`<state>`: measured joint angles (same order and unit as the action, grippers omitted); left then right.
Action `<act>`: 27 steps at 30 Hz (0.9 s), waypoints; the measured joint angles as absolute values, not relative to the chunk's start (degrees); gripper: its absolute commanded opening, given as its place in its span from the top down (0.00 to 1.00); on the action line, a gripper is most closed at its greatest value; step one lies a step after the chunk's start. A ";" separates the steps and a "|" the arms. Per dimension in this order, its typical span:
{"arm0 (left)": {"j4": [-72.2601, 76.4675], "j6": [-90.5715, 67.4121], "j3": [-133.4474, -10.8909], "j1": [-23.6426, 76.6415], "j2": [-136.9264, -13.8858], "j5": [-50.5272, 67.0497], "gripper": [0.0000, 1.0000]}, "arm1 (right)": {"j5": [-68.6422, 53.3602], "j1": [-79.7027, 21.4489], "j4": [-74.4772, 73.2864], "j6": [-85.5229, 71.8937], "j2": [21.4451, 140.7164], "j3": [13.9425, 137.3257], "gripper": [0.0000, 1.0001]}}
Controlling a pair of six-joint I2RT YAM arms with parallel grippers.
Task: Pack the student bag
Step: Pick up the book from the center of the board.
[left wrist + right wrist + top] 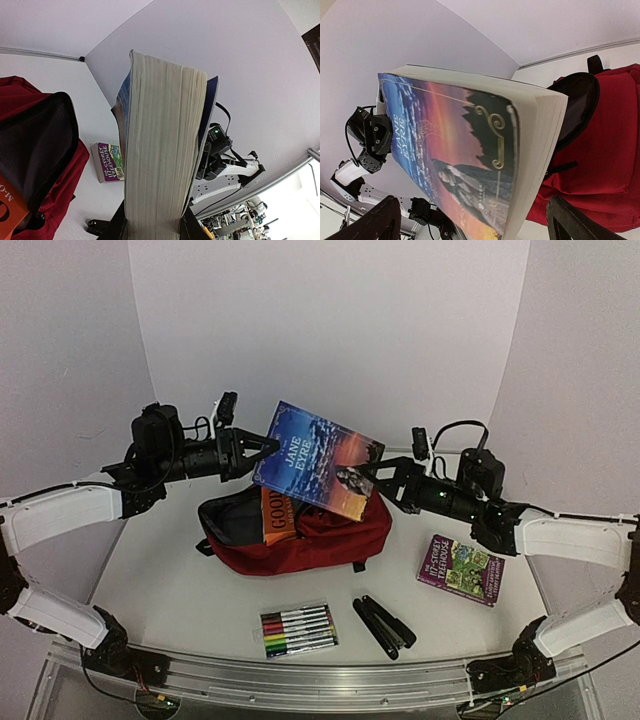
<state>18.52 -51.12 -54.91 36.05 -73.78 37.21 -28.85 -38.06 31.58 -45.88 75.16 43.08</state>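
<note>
Dark red student bag (320,540) lies mid-desk (180,590), main compartment unzipped, mouth gaping toward left arm. Orange book (277,515) stands in mouth, upper part sticking out. Jane Eyre paperback (315,455) hangs in air above bag, tilted, cover up. Left pincer (266,448) clamped on its left edge, page block between fingers. Right pincer (368,480) spread, paperback's lower right corner between fingers, gaps visible either side. Purple paperback (462,568) near bag, to right. Marker pack (298,630) and black folded item (383,625) side by side in front of bag.
</note>
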 measured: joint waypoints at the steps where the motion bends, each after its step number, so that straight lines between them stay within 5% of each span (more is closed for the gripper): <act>1: 19.24 -51.90 -54.87 36.05 -73.78 37.84 1.00 | -29.34 -38.06 32.80 -46.19 76.01 43.09 0.04; 6: 23.64 -55.08 -54.14 36.05 -73.73 41.25 1.00 | -33.13 -38.06 36.67 -47.04 79.82 44.33 0.27; 13: 25.14 -56.48 -53.52 35.25 -72.69 42.09 0.99 | -38.12 -37.74 45.55 -52.15 81.56 45.63 0.89; 15: 25.19 -57.40 -53.51 34.92 -72.22 42.33 0.88 | -39.35 -37.63 47.48 -53.11 81.56 45.65 0.99; 21: 24.55 -56.91 -53.47 34.53 -71.35 43.55 0.24 | -39.97 -37.91 48.22 -55.42 81.32 45.63 1.00; 27: 15.65 -50.36 -53.56 34.44 -69.61 45.36 0.13 | -40.29 -38.32 41.35 -56.21 80.69 46.15 1.00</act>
